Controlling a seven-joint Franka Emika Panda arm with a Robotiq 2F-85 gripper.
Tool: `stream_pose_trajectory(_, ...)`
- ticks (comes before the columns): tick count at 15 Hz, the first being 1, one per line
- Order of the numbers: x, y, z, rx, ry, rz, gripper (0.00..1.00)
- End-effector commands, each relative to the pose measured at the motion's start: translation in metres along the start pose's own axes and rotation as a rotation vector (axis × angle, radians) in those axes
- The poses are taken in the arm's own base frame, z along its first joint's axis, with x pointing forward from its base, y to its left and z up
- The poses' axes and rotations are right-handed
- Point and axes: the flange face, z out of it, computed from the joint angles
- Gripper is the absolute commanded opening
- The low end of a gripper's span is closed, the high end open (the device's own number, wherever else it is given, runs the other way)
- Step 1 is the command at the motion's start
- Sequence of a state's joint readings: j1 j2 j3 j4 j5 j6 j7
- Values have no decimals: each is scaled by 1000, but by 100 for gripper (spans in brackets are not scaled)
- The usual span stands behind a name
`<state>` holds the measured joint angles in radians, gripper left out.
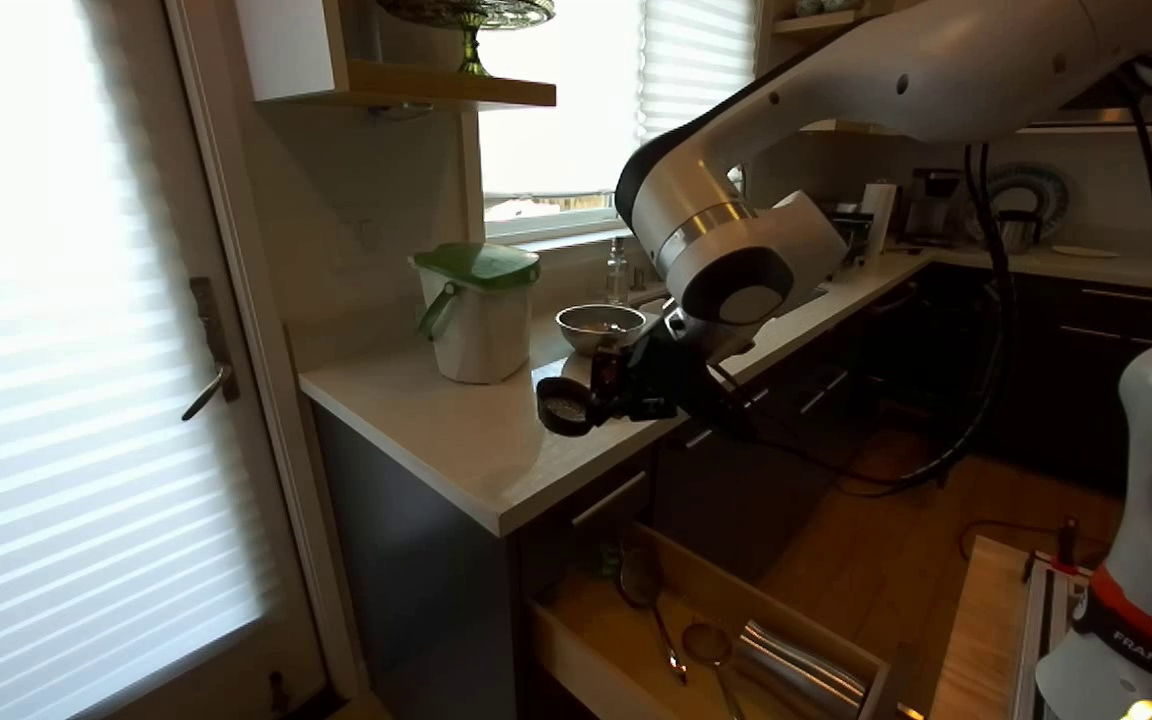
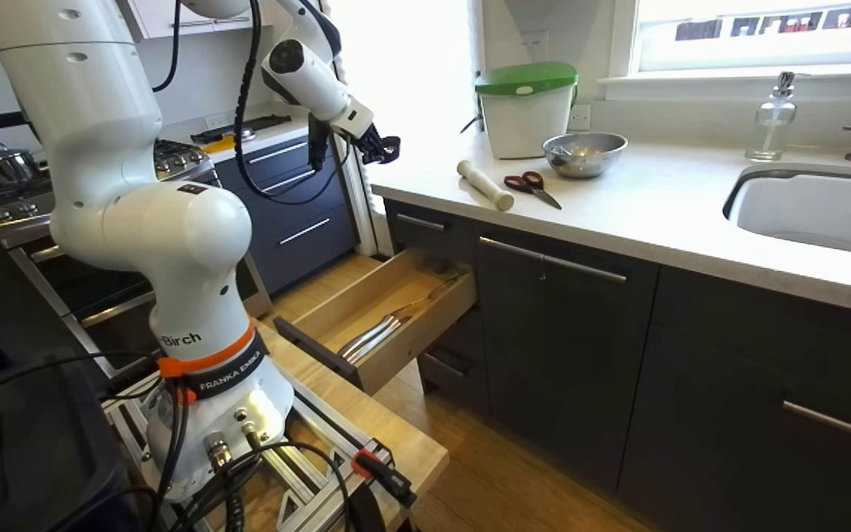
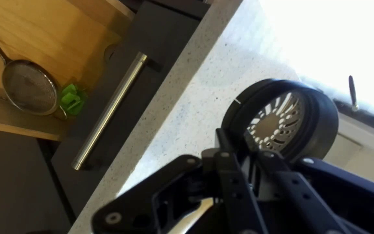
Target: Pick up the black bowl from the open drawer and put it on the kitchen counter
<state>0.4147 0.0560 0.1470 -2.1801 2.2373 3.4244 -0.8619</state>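
My gripper [image 3: 236, 138] is shut on the near rim of the black bowl [image 3: 321, 126], with one fingertip outside the wall and one inside. The bowl's bottom shows a pale disc full of holes. In an exterior view the bowl [image 1: 564, 405] is held out from the gripper [image 1: 604, 398] above the kitchen counter [image 1: 436, 430]; the height of the gap is hard to judge. Another exterior view shows the bowl [image 2: 393, 149] small, by the counter's corner end. Below the counter stands the open drawer [image 2: 433, 321], pulled out, with utensils inside.
On the counter stand a white jar with a green lid [image 2: 525, 122] and a metal bowl [image 2: 592, 159]. Scissors [image 2: 532, 186] and a pale roller [image 2: 484, 185] lie before them. A strainer [image 3: 28, 87] lies in the drawer. The counter's edge [image 3: 170, 94] runs beside the bowl.
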Motion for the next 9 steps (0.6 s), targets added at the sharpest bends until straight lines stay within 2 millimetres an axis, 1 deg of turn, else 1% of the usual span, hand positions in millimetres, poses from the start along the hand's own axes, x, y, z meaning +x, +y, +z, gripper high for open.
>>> stream_pose_trajectory(1, 5, -4, 18, -87, 31, 86, 3)
stream_pose_trajectory(2, 4, -6, 23, -107, 26, 100, 3)
stream_pose_trajectory(4, 8, -17, 26, -136, 16, 124, 3)
stream_pose_trajectory(6, 20, -34, 25, -157, 12, 140, 3)
stream_pose_trajectory(7, 22, -40, 28, -162, 30, 148, 3)
stream_pose_trajectory(9, 39, -56, 26, -177, 43, 152, 3)
